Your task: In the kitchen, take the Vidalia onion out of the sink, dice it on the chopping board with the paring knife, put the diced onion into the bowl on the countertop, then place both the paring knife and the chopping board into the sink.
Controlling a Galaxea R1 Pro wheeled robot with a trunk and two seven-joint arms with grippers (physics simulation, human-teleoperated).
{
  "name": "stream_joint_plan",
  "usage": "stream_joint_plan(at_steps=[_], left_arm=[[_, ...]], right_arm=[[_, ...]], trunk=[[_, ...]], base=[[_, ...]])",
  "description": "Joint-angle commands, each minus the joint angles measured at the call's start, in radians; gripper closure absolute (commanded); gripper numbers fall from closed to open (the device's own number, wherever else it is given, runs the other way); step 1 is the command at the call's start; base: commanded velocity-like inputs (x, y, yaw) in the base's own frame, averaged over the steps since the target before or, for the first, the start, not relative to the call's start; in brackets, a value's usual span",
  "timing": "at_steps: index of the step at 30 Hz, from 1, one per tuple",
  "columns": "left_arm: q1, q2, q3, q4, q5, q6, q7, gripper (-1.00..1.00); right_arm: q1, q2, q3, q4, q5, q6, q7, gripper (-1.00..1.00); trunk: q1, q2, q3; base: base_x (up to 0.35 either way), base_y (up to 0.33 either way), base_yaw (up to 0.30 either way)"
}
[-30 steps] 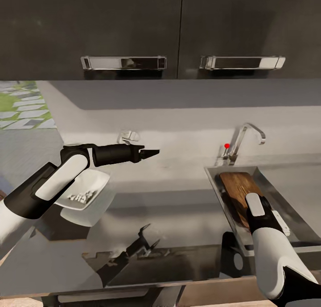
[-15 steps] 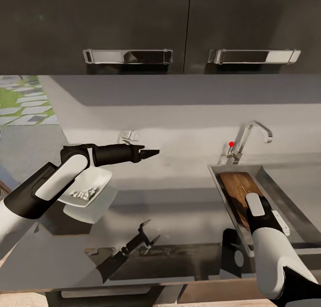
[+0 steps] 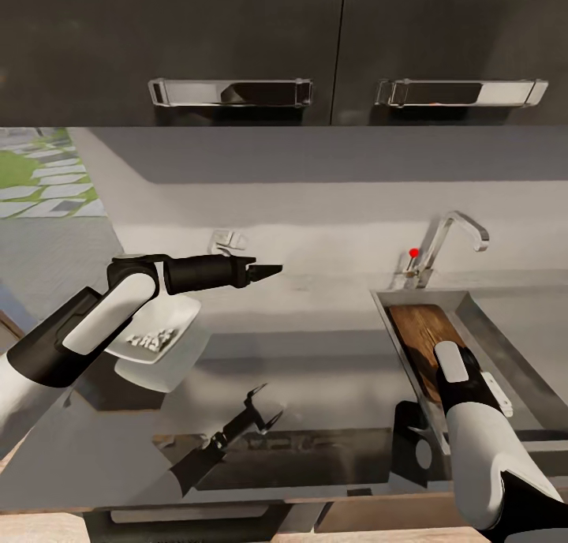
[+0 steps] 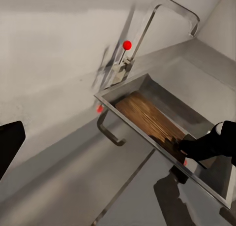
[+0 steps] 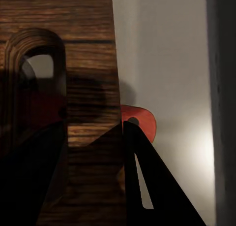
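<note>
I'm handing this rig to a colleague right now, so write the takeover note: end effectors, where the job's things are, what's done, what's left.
Left end effector: open, empty, held above the countertop.
Right end effector: down in the sink at the chopping board; whether it grips cannot be told.
Bowl: on the countertop, diced onion inside.
Paring knife: a reddish handle end shows past the board's edge in the sink.
Done: dicing, onion into the bowl, board in the sink.
Left: confirm the knife lies in the sink, withdraw the right arm.

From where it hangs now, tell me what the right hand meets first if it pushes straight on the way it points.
Most likely the chopping board lying in the sink. The right hand points down at its slot-handle end, and a red bit of something peeks out from under the board's edge there. How far off the board is I cannot judge.
</note>
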State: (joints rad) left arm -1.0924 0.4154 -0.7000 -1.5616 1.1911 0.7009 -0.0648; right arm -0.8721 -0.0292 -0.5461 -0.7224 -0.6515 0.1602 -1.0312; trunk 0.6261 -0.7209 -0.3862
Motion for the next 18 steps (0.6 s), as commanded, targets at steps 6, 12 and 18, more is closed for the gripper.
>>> stream_joint_plan(at_steps=[6,12,18], left_arm=[[-0.001,-0.004,-0.001,0.0,-0.002,0.002,-0.002,-1.0],[-0.001,-0.017,-0.001,0.0,-0.002,0.002,-0.001,-1.0],[-0.001,-0.018,-0.001,0.0,-0.002,0.002,-0.001,-1.0]], right_arm=[[-0.001,0.0,-0.002,-0.002,0.0,0.01,-0.004,1.0],[-0.001,0.0,-0.002,-0.002,0.0,0.01,-0.004,1.0],[-0.001,0.0,-0.002,-0.002,0.0,0.01,-0.004,1.0]], trunk=[[0.0,-0.001,-0.001],[0.0,-0.001,-0.001],[0.0,-0.001,-0.001]], base=[[0.009,-0.004,0.0],[0.131,-0.149,0.0],[0.025,-0.035,0.0]])
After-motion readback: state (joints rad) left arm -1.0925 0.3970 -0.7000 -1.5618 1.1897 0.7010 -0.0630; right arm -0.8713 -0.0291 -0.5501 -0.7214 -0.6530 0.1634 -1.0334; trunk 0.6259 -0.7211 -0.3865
